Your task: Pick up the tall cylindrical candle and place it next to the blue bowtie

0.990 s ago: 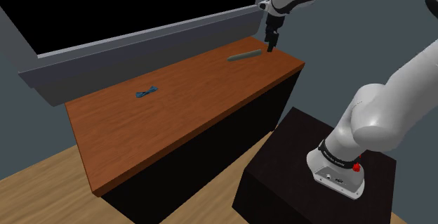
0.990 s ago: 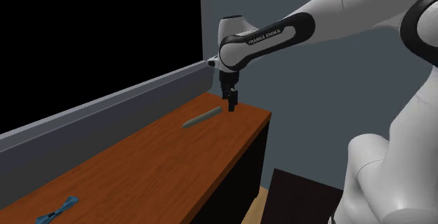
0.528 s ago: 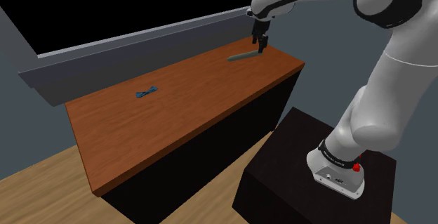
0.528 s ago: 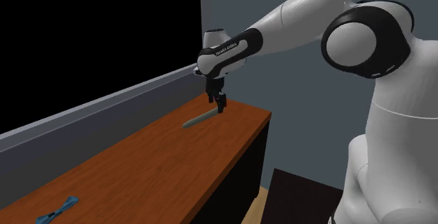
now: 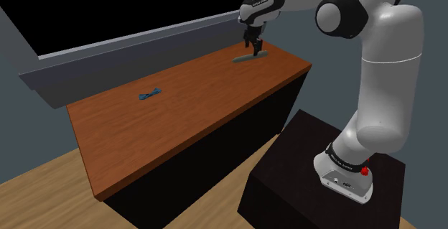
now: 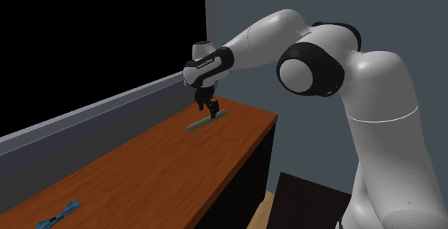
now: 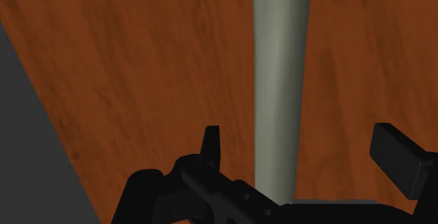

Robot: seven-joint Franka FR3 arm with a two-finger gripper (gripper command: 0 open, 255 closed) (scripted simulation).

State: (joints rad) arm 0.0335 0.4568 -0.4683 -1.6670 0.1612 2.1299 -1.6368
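Presently the gripper [image 5: 257, 48] hangs low over one end of the grey candle [image 5: 250, 57], which lies flat (not upright) on the brown wooden table [image 5: 179, 120], near the grey ledge [image 5: 143, 44]. Its fingers [image 7: 396, 152] stand apart, the candle between them but untouched. The blue bowtie [image 5: 150, 93] lies well apart, toward the shoulder view's left.

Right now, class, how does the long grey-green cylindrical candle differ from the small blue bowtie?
The long grey-green cylindrical candle is a plain straight rod; the small blue bowtie is bow-shaped. The candle is longer. The open black gripper straddles the candle; the bowtie lies far off. Both lie flat on the brown table.
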